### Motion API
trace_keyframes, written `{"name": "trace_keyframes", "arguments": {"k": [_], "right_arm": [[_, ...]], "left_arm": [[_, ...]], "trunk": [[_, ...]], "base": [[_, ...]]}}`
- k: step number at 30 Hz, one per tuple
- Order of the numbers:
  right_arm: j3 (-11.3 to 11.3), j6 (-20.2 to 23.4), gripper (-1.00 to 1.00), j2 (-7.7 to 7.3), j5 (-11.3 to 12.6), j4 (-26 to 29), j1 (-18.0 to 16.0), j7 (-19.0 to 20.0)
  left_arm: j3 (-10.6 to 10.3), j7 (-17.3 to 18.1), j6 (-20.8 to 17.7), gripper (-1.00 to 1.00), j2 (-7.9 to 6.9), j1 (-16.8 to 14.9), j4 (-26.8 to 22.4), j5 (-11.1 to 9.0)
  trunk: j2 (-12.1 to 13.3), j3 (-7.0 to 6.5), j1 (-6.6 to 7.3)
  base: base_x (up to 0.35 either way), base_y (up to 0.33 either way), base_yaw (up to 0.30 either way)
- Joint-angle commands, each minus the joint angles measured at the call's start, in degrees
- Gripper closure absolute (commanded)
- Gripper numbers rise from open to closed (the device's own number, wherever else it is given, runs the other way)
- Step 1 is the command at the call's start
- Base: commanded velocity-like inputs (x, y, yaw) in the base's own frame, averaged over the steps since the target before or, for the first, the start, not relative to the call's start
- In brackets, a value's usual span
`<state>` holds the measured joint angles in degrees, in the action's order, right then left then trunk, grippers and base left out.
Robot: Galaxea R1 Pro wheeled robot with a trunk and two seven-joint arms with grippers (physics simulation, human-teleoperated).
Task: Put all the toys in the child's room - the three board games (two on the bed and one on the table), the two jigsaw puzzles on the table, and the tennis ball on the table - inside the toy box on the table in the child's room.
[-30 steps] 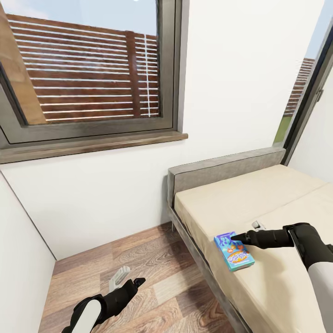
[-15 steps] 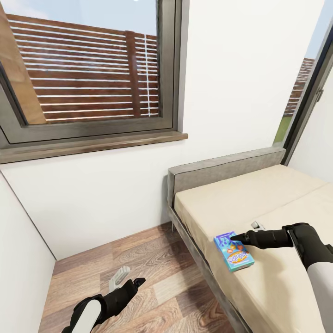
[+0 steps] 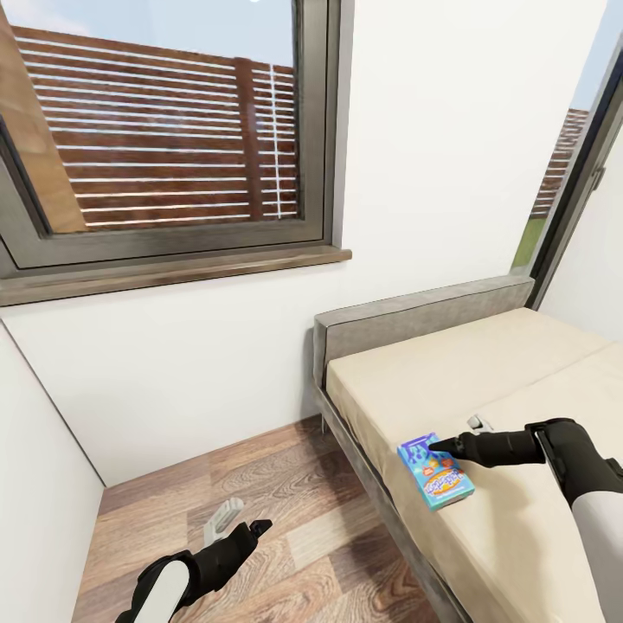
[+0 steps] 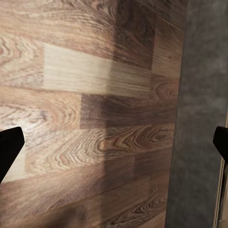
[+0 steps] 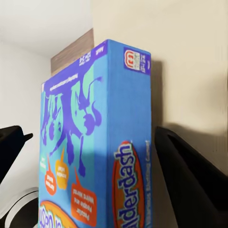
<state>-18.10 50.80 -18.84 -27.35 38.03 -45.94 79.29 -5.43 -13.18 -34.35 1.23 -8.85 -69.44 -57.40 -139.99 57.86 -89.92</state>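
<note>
Teal-blue board game (image 3: 436, 470) lies flat near bed (image 3: 484, 381) edge, purple-orange print. Right end effector (image 3: 443, 446) reaches level over it, fingers apart, straddling box.

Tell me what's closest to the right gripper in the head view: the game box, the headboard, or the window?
1. Game box, on the bed right at the right gripper.
2. Headboard, at the bed's far end.
3. Window, high on the wall.

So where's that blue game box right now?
In the head view the blue game box lies on the bed, near its floor-side edge, at the right gripper.
</note>
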Motion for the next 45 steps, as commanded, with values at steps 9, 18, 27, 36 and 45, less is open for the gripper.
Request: {"name": "trace_keyframes", "arguments": {"k": [9,18,27,36,45], "right_arm": [[-0.18,0.52,-1.00,0.22,-0.77,0.03,0.04,0.53],[-0.20,0.52,-1.00,0.20,-0.77,0.03,0.05,0.53],[-0.47,0.52,-1.00,-0.04,-0.77,0.03,0.01,0.49],[-0.92,0.47,-1.00,-0.25,-0.58,0.03,-0.07,0.34],[-1.47,0.41,-1.00,-1.23,1.24,0.44,-0.29,0.21]], "left_arm": [[-0.01,-0.54,-0.04,-1.00,0.00,-0.03,-0.08,-0.61],[-0.01,-0.54,-0.02,-1.00,0.00,-0.03,-0.08,-0.61],[-0.01,-0.53,-0.01,-1.00,0.00,-0.03,-0.08,-0.61],[-0.01,-0.53,-0.01,-1.00,0.01,-0.03,-0.08,-0.61],[-0.01,-0.54,-0.01,-1.00,0.07,-0.04,0.17,-0.61]], "trunk": [[-0.02,0.06,0.01],[-0.02,0.06,0.01],[-0.02,0.06,0.01],[-0.02,0.06,0.01],[-0.02,0.06,0.01]], "base": [[0.000,0.000,0.000],[0.000,0.000,0.000],[0.000,0.000,0.000],[0.000,0.000,0.000],[0.000,0.000,0.000]]}}
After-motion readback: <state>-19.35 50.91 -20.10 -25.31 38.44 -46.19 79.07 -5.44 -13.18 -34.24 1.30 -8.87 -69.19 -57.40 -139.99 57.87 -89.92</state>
